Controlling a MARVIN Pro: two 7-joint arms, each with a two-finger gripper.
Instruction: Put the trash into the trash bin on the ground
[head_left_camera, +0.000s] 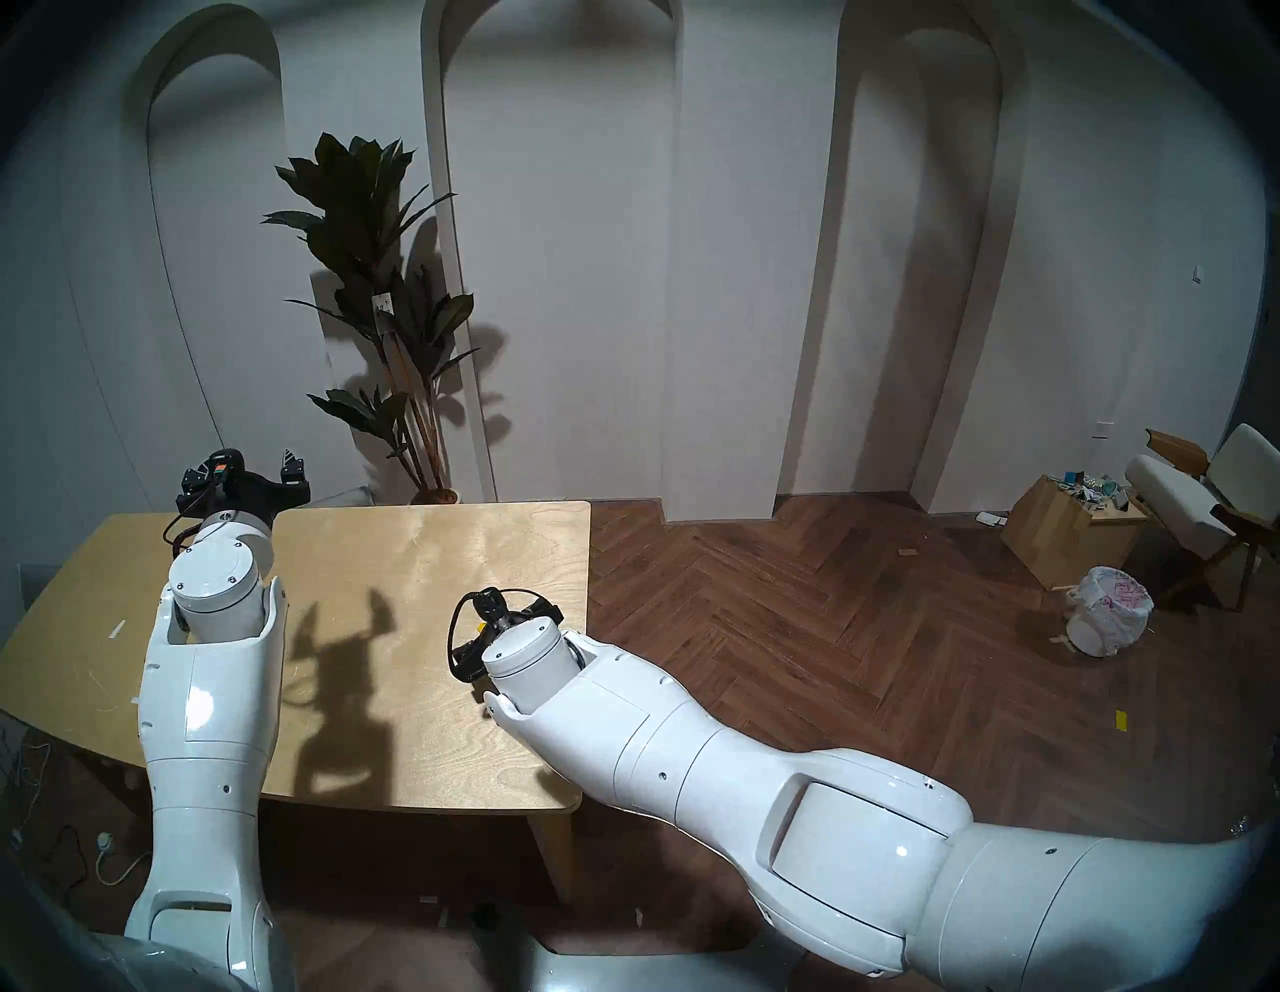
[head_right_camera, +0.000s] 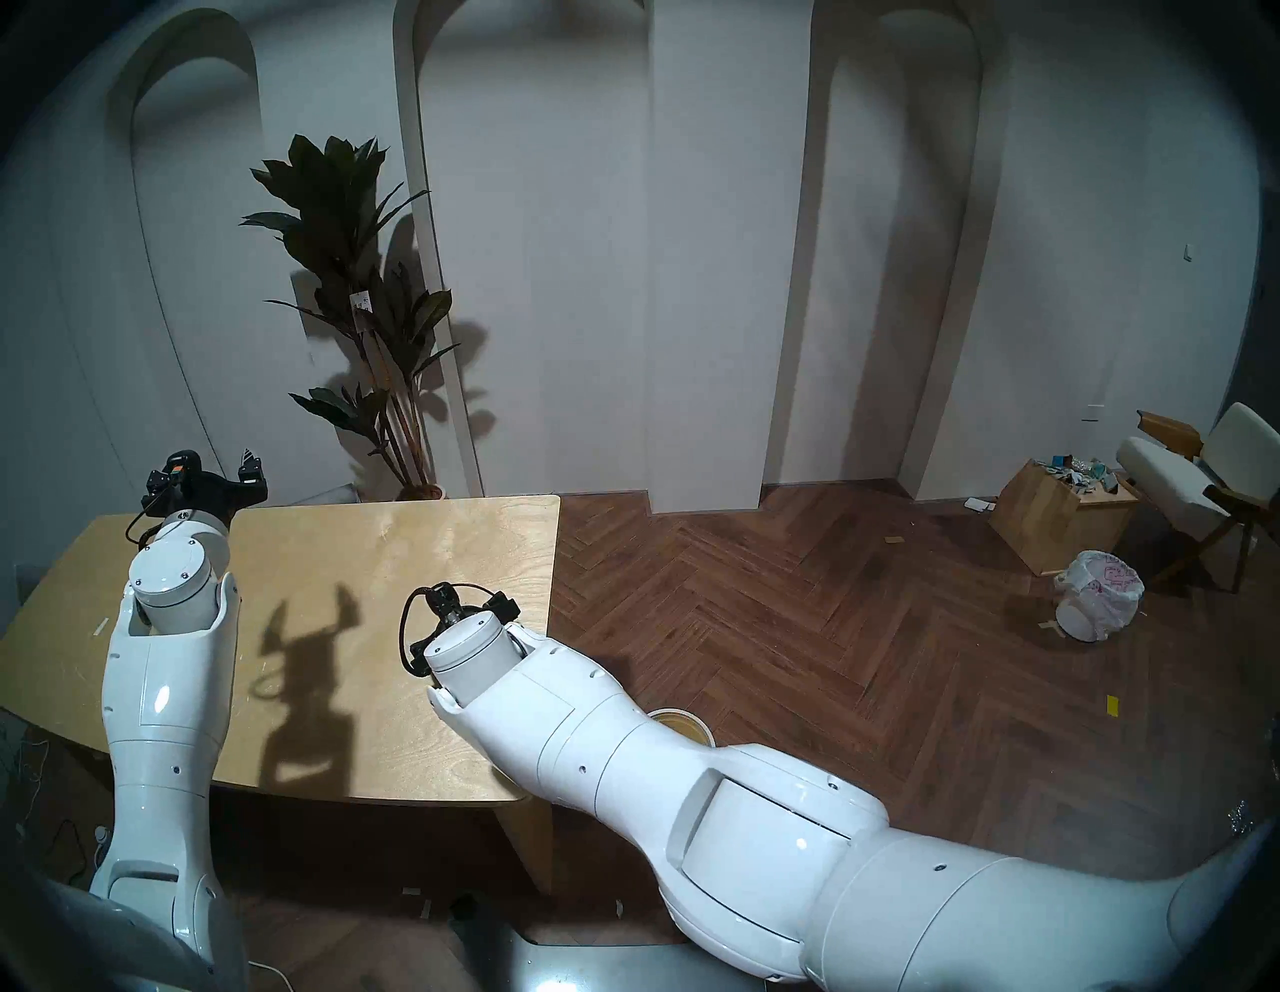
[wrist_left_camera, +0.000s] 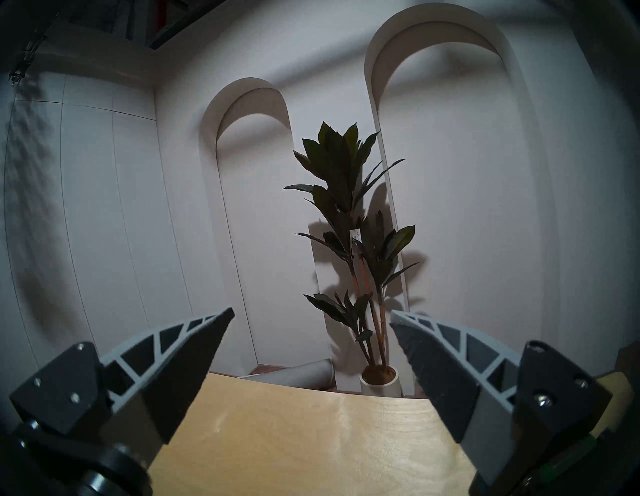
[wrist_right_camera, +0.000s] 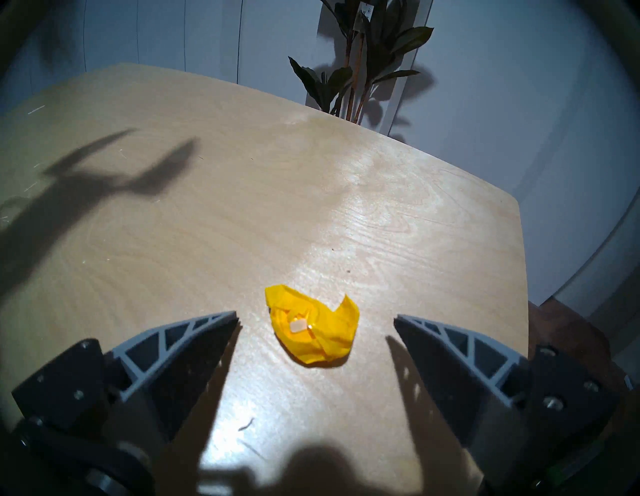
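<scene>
- My right gripper (wrist_right_camera: 316, 320) has jaws spread, yellow paper lump (wrist_right_camera: 312, 328) between them; it's light, so closing off-centre may flick it across the table (wrist_right_camera: 207, 214).
- Left gripper (wrist_left_camera: 311, 318) jaws spread, empty.

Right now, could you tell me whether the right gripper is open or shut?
Open: the right gripper has its fingers spread wide either side of the yellow paper lump.

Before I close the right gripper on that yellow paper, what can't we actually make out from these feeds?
- Yellow paper lump: seen clearly only by the right wrist; head left shows just a bit of it, and in head right the right arm hides it.
- Trash bin: only a sliver of rim in the head right view, behind that arm; hidden in head left.
- Right gripper: its fingers are hidden from the head views.
</scene>
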